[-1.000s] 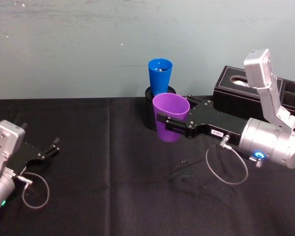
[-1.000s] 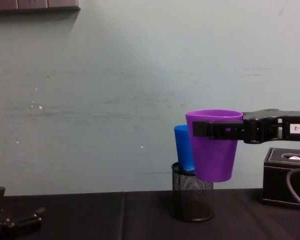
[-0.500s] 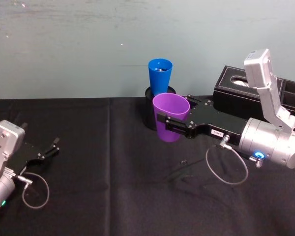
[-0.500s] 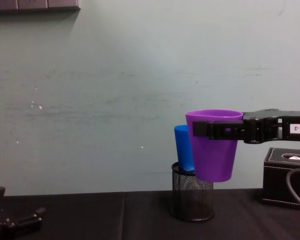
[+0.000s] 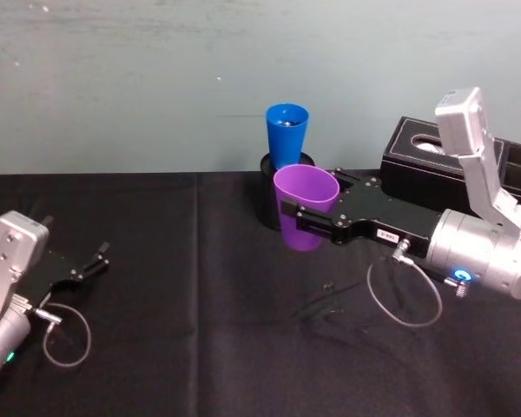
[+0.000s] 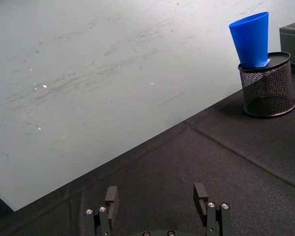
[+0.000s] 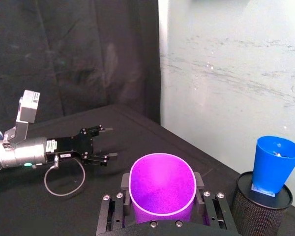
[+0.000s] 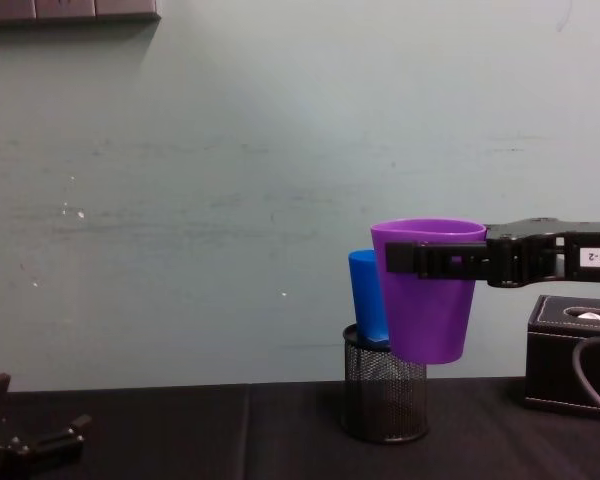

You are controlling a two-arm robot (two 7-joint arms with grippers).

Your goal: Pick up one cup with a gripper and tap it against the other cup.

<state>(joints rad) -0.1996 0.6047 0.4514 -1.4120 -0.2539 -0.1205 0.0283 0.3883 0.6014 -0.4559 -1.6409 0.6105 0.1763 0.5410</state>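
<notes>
My right gripper (image 5: 300,217) is shut on the purple cup (image 5: 306,208) just below its rim and holds it upright in the air. In the chest view the purple cup (image 8: 427,300) hangs in front of the blue cup (image 8: 367,295), with its base above the table. The blue cup (image 5: 286,135) stands upright on top of a black mesh holder (image 5: 271,198). In the right wrist view the purple cup (image 7: 162,189) and the blue cup (image 7: 275,162) stand apart, with a gap between them. My left gripper (image 6: 156,196) is held open above the cloth at the far left, holding nothing.
A black box (image 5: 443,169) sits at the back right behind my right arm. Black cloth (image 5: 200,330) covers the table, and a pale wall (image 8: 230,200) stands close behind it. A loose cable (image 5: 404,300) loops under the right wrist.
</notes>
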